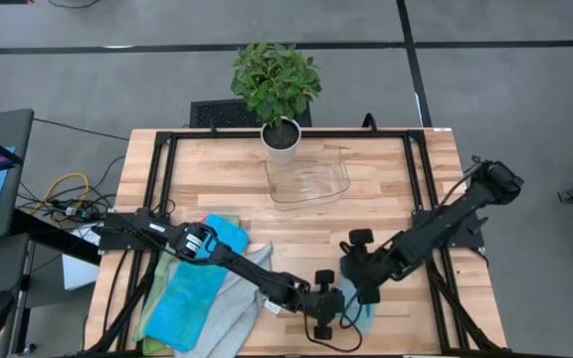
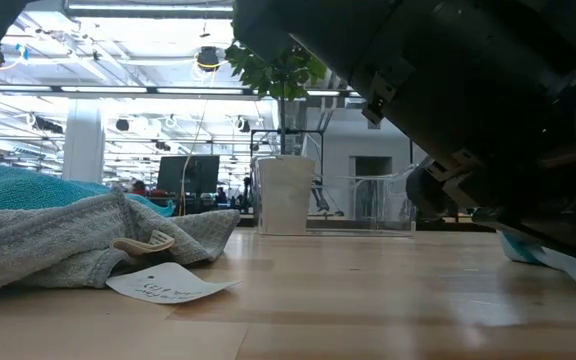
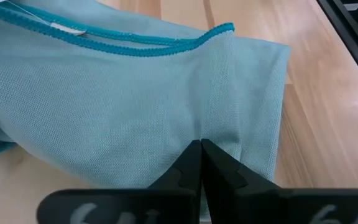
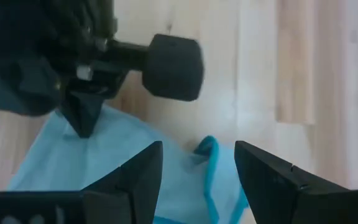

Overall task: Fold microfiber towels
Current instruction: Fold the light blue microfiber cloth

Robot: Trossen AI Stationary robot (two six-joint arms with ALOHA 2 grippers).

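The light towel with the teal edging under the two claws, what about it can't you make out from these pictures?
- High view: both claws cover most of the light towel; its overall shape stays hidden.
- Low view: a dark arm blocks all but an edge.
- Left wrist view: the towel runs off the picture's edges; the shut left claw hides any pinch.
- Right wrist view: the open right claw and the left arm cover its corners.

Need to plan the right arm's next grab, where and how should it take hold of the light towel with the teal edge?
Probably the teal-edged corner of the light towel, which curls up off the table directly ahead of the open right gripper. Come straight down over it; the raised edge gives the fingers something to pinch. The left gripper is shut on the towel nearby.
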